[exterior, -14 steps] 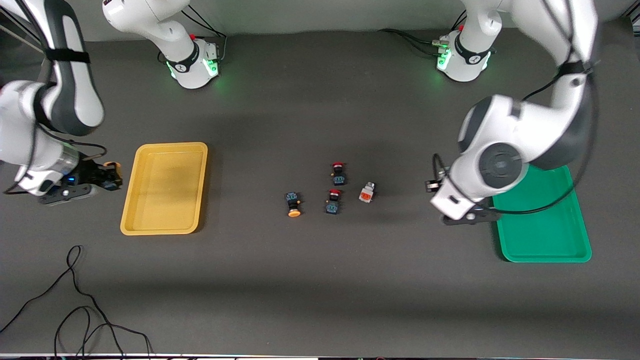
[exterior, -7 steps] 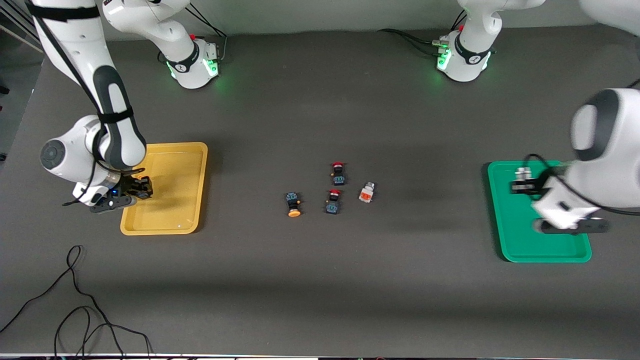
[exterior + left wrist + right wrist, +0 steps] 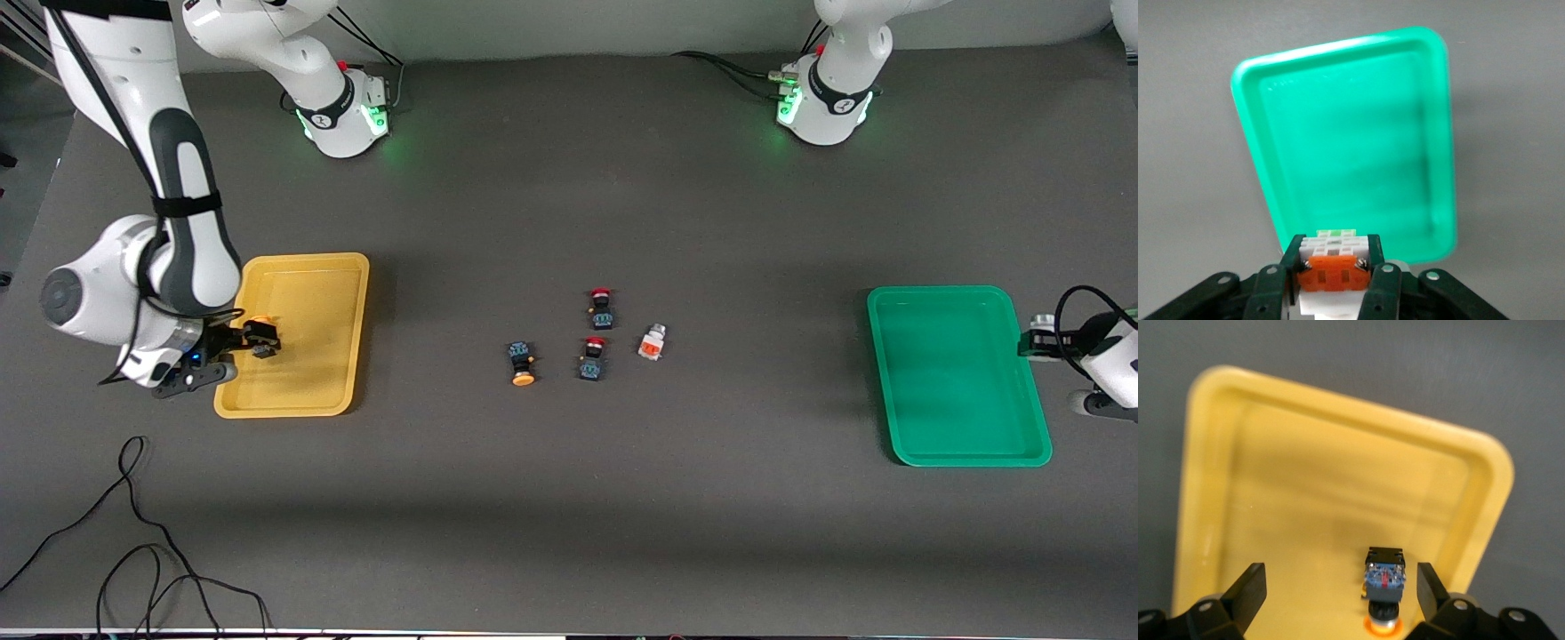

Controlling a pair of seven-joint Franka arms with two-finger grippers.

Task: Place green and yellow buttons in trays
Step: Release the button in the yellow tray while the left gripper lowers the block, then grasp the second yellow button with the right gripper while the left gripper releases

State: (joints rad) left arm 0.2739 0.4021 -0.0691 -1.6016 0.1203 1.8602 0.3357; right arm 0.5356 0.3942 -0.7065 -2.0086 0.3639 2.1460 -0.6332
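Observation:
My right gripper (image 3: 238,348) (image 3: 1341,590) hangs open over the yellow tray (image 3: 302,391) (image 3: 1305,493). A yellow-capped button (image 3: 259,334) (image 3: 1385,583) lies in the tray between its spread fingers, close to one of them and untouched. My left gripper (image 3: 1037,343) (image 3: 1335,259) is shut on a white-grey button (image 3: 1331,275) with an orange patch. It hovers at the rim of the green tray (image 3: 942,427) (image 3: 1351,153) on the left arm's end. Mid-table lie another yellow-capped button (image 3: 523,364) and another white-grey button (image 3: 652,342).
Two red-capped black buttons (image 3: 602,308) (image 3: 593,357) lie between the loose yellow-capped and white-grey ones. Black cables (image 3: 133,533) trail across the table corner nearest the front camera at the right arm's end. Both arm bases (image 3: 342,107) (image 3: 822,98) stand at the table's back edge.
My right gripper came over the yellow tray and opened, letting go of the yellow-capped button there. My left arm carried the white-grey button across the green tray to its outer rim.

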